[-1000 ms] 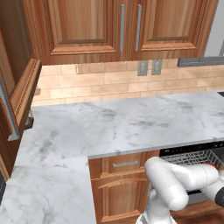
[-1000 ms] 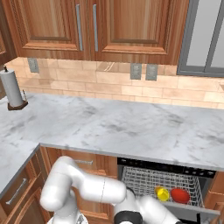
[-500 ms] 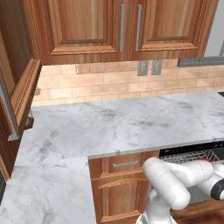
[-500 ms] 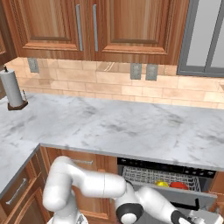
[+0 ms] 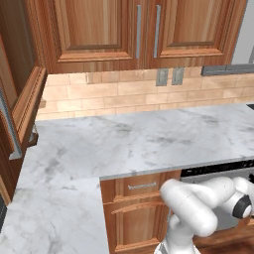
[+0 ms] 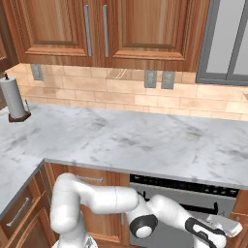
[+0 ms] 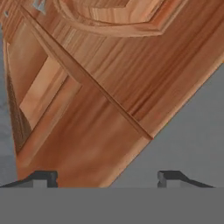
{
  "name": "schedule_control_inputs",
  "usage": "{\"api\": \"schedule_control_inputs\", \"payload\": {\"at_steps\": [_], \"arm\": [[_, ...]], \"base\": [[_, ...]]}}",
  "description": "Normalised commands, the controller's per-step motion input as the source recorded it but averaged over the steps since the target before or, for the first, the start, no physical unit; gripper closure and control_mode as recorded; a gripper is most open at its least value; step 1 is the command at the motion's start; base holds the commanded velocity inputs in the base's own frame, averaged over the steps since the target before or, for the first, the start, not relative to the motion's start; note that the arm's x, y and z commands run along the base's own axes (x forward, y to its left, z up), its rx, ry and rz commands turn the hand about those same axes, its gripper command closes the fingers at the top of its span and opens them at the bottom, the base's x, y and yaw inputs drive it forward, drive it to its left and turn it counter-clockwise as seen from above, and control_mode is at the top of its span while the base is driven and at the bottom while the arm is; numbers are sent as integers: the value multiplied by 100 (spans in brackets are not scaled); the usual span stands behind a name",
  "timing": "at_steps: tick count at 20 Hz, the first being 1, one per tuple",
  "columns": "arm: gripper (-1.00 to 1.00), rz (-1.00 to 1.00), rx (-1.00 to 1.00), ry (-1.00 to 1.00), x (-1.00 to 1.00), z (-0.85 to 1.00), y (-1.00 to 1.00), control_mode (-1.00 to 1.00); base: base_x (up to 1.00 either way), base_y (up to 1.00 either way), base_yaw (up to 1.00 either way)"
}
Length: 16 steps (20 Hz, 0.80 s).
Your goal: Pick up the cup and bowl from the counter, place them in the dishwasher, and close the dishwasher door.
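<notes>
white marble counter (image 6: 145,145) mid frame | dishwasher door (image 6: 193,206) up, lower right | pincer (image 7: 106,179) spread wide, holding nothing

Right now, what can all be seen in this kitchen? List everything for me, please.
counter: one, white marble with grey veins, L-shaped, over the wooden cabinets.
dishwasher door: one, grey with a black top strip, under the counter, nearly or fully shut.
upper cabinets: brown wood with metal handles, above the tiled wall.
lower drawers: brown wood, left of the dishwasher.
wall outlets: three, grey, on the beige tiles.
paper towel roll: one, white, upright on the counter's far left.
robot arm: white, reaching low toward the door.
gripper: dark fingertips apart, facing wood and grey panel.
</notes>
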Motion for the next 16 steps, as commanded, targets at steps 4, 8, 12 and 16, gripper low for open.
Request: {"api": "schedule_control_inputs", "payload": {"at_steps": [4, 8, 12, 16], "arm": [[-100, -3, 0, -13, 43, -33, 0, -100], [-100, -4, 0, -13, 41, -32, -1, -100], [-100, -4, 0, -13, 44, -28, -1, -100], [-100, -4, 0, -12, 54, -32, 0, -100]], "base": [[0, 0, 0], [0, 0, 0], [0, 0, 0], [0, 0, 0]]}}
